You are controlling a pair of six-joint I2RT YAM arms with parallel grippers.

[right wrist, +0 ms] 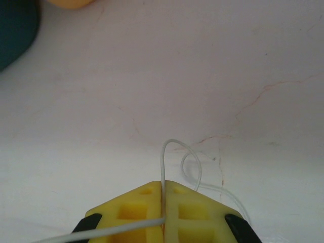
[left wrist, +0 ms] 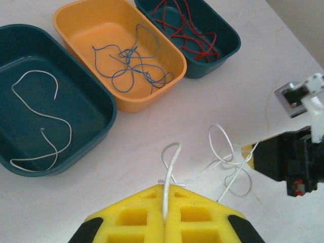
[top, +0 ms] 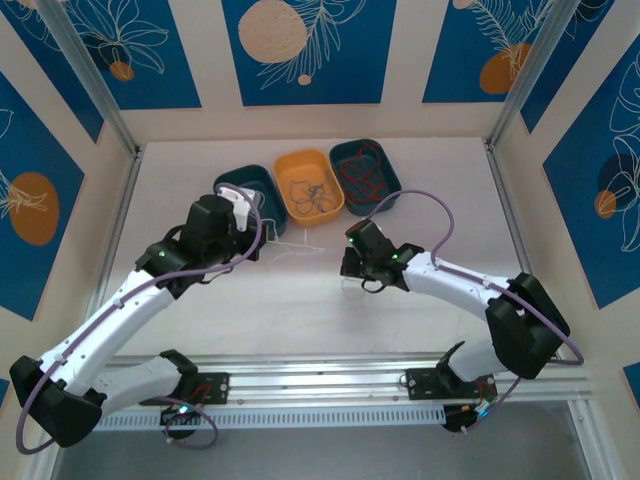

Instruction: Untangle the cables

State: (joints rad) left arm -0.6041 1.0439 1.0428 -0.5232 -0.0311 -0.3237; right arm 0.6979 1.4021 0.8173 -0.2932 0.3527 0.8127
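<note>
My left gripper [left wrist: 165, 191] is pinched shut on the white cables [left wrist: 225, 163], and my right gripper [right wrist: 163, 186] clamps them too. I see them looped on the table [left wrist: 243, 96] between the two, near the orange bin [left wrist: 83, 30].

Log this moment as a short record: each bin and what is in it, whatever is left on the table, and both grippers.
left teal bin: white wire inside
orange bin: blue wires inside, knotted together
right teal bin: red wires inside
table: loose white wire, looped and tangled, in front of the bins
left gripper: shut on one loop of the loose white wire
right gripper: shut on the loose white wire
</note>
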